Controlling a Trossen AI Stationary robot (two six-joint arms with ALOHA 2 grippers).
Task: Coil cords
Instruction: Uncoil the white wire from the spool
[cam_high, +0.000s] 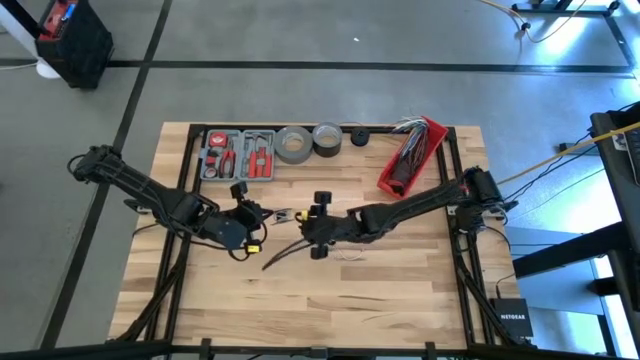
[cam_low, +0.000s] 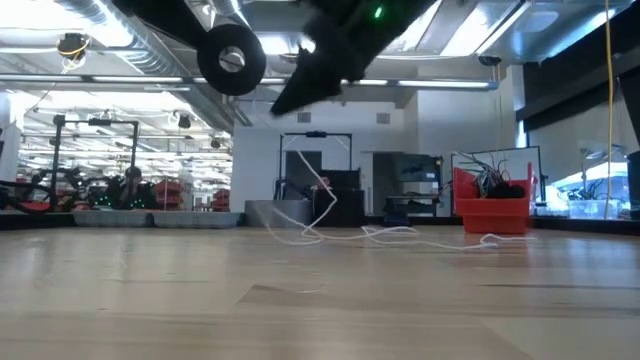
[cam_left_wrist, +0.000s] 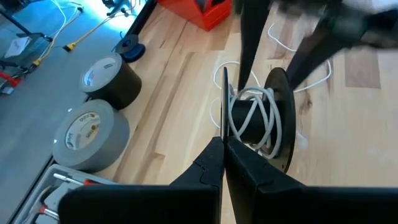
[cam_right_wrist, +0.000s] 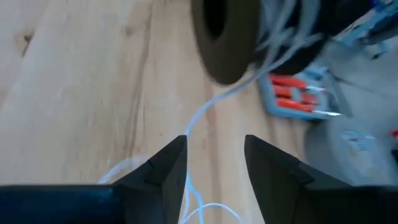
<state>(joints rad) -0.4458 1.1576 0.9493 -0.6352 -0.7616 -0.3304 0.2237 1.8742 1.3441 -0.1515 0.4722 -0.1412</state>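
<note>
From above, we see both arms meet at the desk centre. In the left wrist view, our left gripper pinches the spool, steadying the half-wound white cable. Our right gripper, at three o'clock, hangs open astride the loose cable.

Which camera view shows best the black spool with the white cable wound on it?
The left wrist view: the black spool shows its wound white cable clearly. The right wrist view shows only a blurred disc and cable, the low view a disc face, the high view almost nothing.
</note>
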